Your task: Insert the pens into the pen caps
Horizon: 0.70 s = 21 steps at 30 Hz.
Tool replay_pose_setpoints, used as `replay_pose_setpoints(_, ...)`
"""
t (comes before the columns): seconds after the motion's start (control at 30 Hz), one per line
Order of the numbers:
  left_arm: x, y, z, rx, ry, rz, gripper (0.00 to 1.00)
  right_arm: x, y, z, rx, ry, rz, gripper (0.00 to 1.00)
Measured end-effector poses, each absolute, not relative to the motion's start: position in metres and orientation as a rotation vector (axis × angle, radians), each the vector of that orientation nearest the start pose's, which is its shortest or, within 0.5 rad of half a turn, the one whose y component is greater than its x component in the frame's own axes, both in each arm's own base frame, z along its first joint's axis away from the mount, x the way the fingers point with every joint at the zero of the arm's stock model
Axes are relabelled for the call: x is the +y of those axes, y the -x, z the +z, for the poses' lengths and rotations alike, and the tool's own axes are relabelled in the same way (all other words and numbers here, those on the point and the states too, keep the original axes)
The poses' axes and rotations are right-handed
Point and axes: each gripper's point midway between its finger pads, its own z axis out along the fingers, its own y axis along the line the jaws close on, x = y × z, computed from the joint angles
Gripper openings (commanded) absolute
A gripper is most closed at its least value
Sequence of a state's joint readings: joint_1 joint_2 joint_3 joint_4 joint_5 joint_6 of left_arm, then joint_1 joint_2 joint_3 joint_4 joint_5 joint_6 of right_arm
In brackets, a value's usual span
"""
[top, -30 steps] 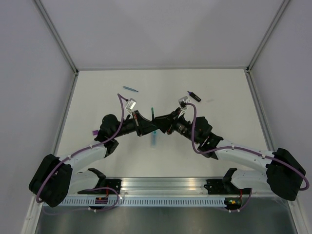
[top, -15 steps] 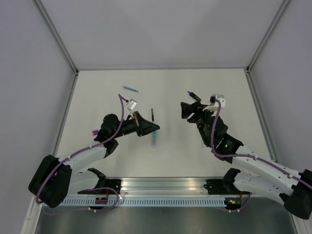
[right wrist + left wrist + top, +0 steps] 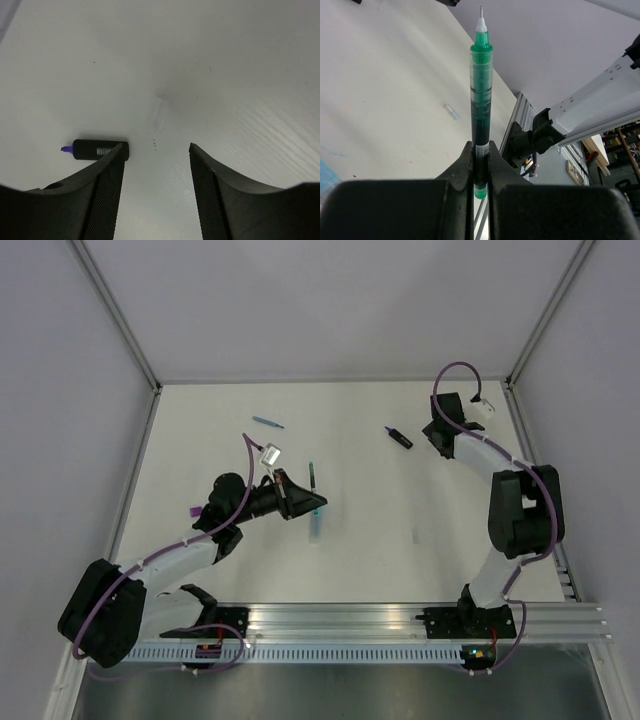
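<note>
Green pen [image 3: 481, 100] gripped, uncapped; purple marker [image 3: 97, 149] lying uncapped.

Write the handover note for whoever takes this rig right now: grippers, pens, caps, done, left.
Left gripper: shut on the thin green pen, held by its tail end, tip bare.
Right gripper: open, empty, above the table beside the black-and-purple marker.
On the table: the marker at the far right, purple tip bare; thin blue pen at the far left; pale-blue highlighter by the left gripper; a small clear tube, likely a cap, lying loose.
Done: no pen visibly capped.
Left: cap the green pen and the marker; the other two are too small to judge.
</note>
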State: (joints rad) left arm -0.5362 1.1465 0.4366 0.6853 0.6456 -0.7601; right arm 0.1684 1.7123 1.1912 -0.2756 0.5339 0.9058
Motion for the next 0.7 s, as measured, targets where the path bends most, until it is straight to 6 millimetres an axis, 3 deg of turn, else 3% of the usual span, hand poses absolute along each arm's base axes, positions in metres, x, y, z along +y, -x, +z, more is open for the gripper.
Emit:
replay_pose_setpoints(0.1,-0.280,-0.221,0.204,1.780,-0.359,-1.470,0.02,0.008,-0.463,0.079,2.064,-1.129,-0.029,0.58)
replay_pose_setpoints(0.2,-0.280,-0.222,0.204,1.780,-0.356,-1.468,0.02,0.000,-0.467,0.060,2.112,-1.204,-0.024,0.57)
replay_pose_setpoints(0.37,-0.280,-0.223,0.204,1.791,-0.347,-1.463,0.02,0.000,-0.490,0.057,2.127,-1.250,-0.004,0.55)
replay_pose_setpoints(0.7,-0.280,-0.224,0.199,1.828,-0.335,-1.458,0.02,0.003,-0.494,0.047,2.174,-1.281,-0.013,0.53)
